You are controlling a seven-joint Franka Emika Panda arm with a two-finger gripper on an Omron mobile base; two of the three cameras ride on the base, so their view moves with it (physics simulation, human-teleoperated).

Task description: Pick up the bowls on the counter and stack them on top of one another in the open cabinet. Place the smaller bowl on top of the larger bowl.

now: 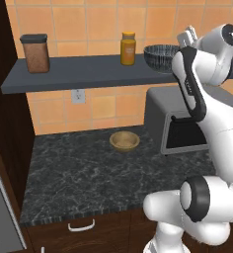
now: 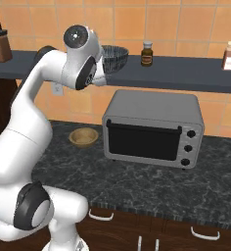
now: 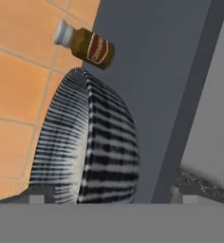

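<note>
One larger bowl [image 3: 85, 147] — just beyond fingers, shelved

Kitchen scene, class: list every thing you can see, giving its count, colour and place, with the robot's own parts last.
larger bowl: one, dark grey striped, on the shelf.
smaller bowl: one, tan, on the counter left of the toaster oven.
open cabinet: one, slate-grey shelf board on the orange tiled wall.
counter: one, black marbled.
toaster oven: one, grey, on the counter.
brown canister: one, shelf's left end.
yellow jar: one, left of the larger bowl.
brown bottle: one, right of the larger bowl.
pale bottle: one, shelf's right end.
gripper: one, white, at the larger bowl; jaws' state unclear.
</note>
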